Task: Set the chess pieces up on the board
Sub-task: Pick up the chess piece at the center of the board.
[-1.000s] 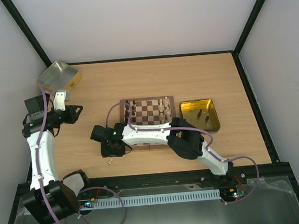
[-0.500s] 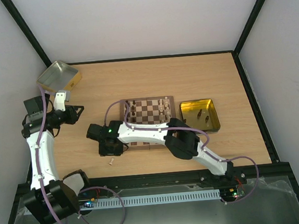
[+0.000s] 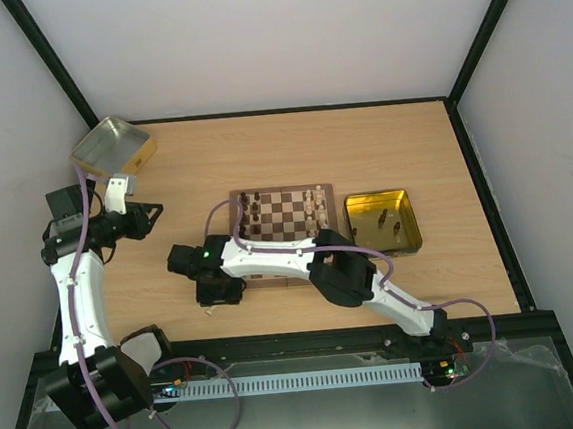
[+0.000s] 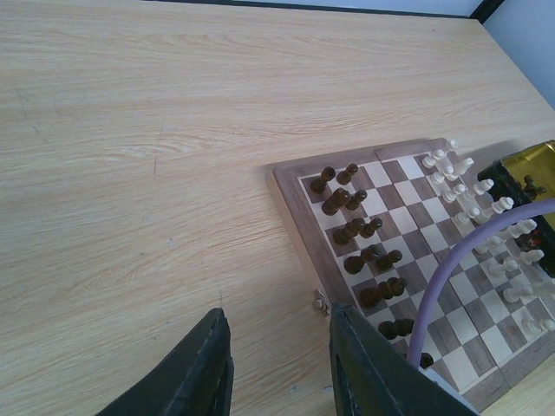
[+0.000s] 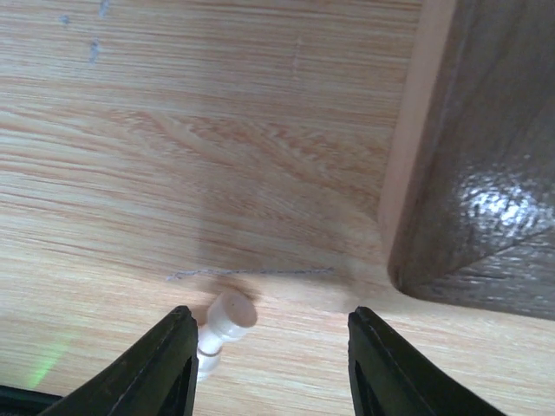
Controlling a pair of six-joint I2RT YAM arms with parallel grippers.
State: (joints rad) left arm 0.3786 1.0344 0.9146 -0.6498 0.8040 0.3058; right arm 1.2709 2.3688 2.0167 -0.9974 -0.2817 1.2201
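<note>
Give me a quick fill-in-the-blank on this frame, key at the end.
1. The right gripper has a ___ (dark or pale) chess piece between its open fingers, lying on the table.
2. In the top view, the gold tray stands to the ___ of the board.
3. The left gripper is ___ and holds nothing.
4. The few tray pieces are ___ in colour.

Missing words: pale; right; open; dark.
</note>
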